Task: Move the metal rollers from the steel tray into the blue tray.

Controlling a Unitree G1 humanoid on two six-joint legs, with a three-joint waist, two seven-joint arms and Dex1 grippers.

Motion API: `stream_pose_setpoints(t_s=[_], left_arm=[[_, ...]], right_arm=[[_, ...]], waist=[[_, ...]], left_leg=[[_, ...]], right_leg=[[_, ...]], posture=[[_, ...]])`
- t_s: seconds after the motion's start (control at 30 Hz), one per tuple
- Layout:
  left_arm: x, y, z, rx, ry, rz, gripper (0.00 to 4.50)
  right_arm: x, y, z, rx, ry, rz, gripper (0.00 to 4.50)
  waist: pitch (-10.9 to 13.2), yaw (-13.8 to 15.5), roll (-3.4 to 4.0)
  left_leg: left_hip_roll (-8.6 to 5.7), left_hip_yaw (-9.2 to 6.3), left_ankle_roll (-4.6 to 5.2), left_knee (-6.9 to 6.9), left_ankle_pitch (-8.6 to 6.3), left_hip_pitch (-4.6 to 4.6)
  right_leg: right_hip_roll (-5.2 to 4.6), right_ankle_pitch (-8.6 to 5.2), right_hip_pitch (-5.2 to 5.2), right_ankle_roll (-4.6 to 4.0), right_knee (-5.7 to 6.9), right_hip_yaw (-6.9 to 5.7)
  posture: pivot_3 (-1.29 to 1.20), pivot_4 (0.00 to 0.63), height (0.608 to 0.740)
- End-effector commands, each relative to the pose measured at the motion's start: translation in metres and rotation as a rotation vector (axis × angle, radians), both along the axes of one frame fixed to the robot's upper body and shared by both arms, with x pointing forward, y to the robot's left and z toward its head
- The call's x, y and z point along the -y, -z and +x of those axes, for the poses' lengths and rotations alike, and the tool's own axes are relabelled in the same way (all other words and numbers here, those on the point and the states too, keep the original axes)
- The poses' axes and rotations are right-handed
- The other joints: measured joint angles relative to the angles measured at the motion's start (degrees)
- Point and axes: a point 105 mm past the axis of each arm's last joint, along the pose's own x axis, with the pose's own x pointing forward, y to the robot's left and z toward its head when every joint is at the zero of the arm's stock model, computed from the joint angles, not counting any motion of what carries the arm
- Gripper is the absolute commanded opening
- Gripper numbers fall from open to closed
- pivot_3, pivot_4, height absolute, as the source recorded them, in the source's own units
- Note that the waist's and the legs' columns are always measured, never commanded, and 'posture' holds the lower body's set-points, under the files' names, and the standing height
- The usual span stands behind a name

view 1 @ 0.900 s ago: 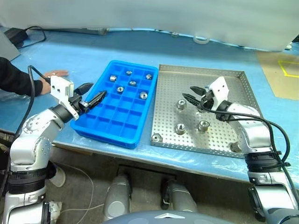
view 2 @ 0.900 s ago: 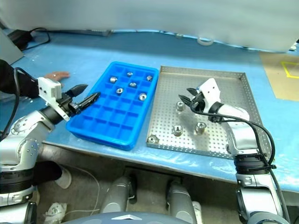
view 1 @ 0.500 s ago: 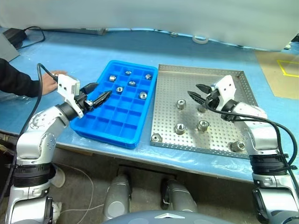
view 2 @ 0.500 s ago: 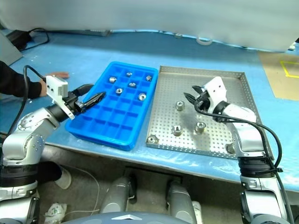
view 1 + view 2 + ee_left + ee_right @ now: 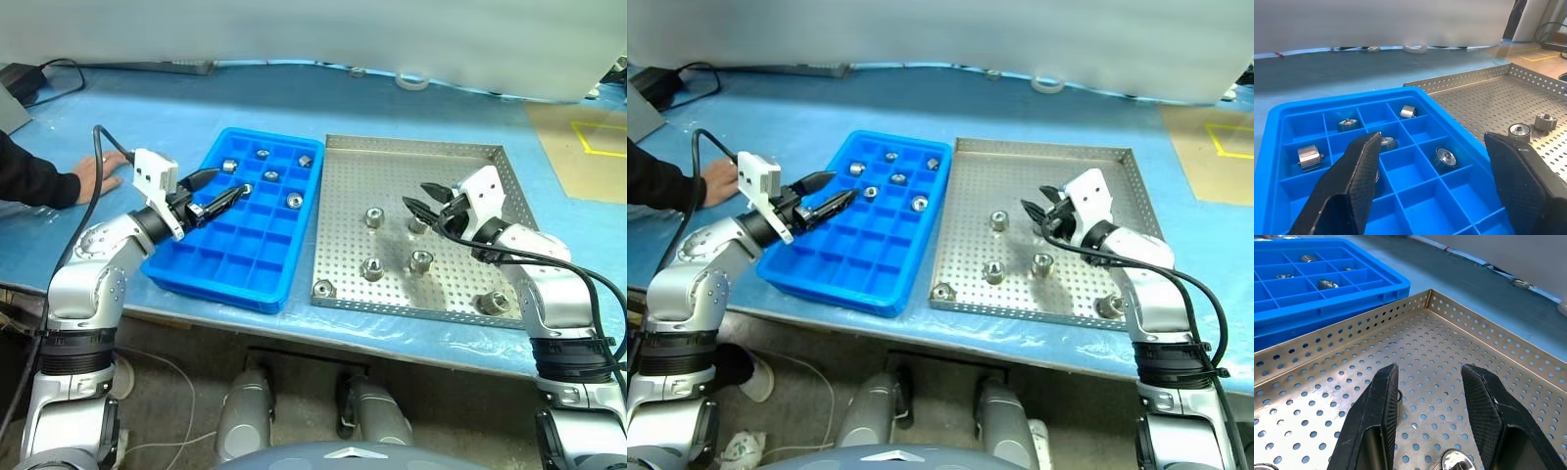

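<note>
Starting at my far left, a person's hand and dark sleeve rest on the blue table. Next comes my left gripper, fingers spread wide with nothing between them, hovering over the near-left part of the blue tray. Six metal rollers sit in separate compartments at the tray's far end; the near rows hold none. I can read no writing or brand on the tray or on anything else here.

Just right of it, the steel tray has rollers scattered on its perforated floor: one at the near-left rim, three toward the middle, one near the right corner, and one partly hidden beside my right fingers. My right gripper hangs over the tray's right half; in the wrist view its fingers stand visibly apart and clasp nothing, a roller just beyond them.
</note>
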Motion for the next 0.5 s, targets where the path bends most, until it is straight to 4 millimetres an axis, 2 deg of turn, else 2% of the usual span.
stream_pose_setpoints(t_s=[0.03, 0.3, 0.4, 0.5], left_arm=[[0.005, -0.012, 0.001, 0.057, 0.022, 0.004, 3.58], [0.017, -0.008, 0.001, 0.046, 0.066, 0.004, 3.58], [0.036, -0.008, 0.003, 0.051, 0.137, 0.013, 3.58], [0.067, -0.017, 0.013, 0.084, 0.217, 0.032, 3.58]], right_arm=[[0.007, -0.017, -0.006, 0.058, 0.016, 0.002, 2.07], [0.007, -0.017, -0.010, 0.049, 0.013, -0.003, 2.07], [0.006, -0.015, -0.012, 0.034, -0.004, -0.020, 2.07], [0.010, -0.018, -0.012, 0.037, 0.002, -0.027, 2.07]], waist=[[0.0, 0.0, 0.00], [0.0, -0.2, 0.00], [0.0, 0.0, 0.00], [0.0, 0.3, 0.00]], left_leg=[[0.00, 0.00, 0.00, 0.00, 0.00, -0.01], [0.00, 0.00, 0.00, 0.00, 0.00, 0.00], [-0.01, 0.00, 0.01, 0.01, 0.00, -0.01], [0.00, 0.00, 0.01, 0.03, 0.00, -0.02]], right_leg=[[0.00, 0.00, 0.00, 0.00, 0.00, 0.00], [0.00, 0.00, 0.01, 0.00, -0.01, 0.00], [-0.01, 0.00, 0.01, 0.00, -0.01, 0.00], [-0.01, 0.00, 0.04, 0.00, -0.01, -0.01]], posture=[[-0.13, 0.150, 0.740], [-0.13, 0.150, 0.740], [-0.13, 0.150, 0.740], [-0.13, 0.150, 0.740]])
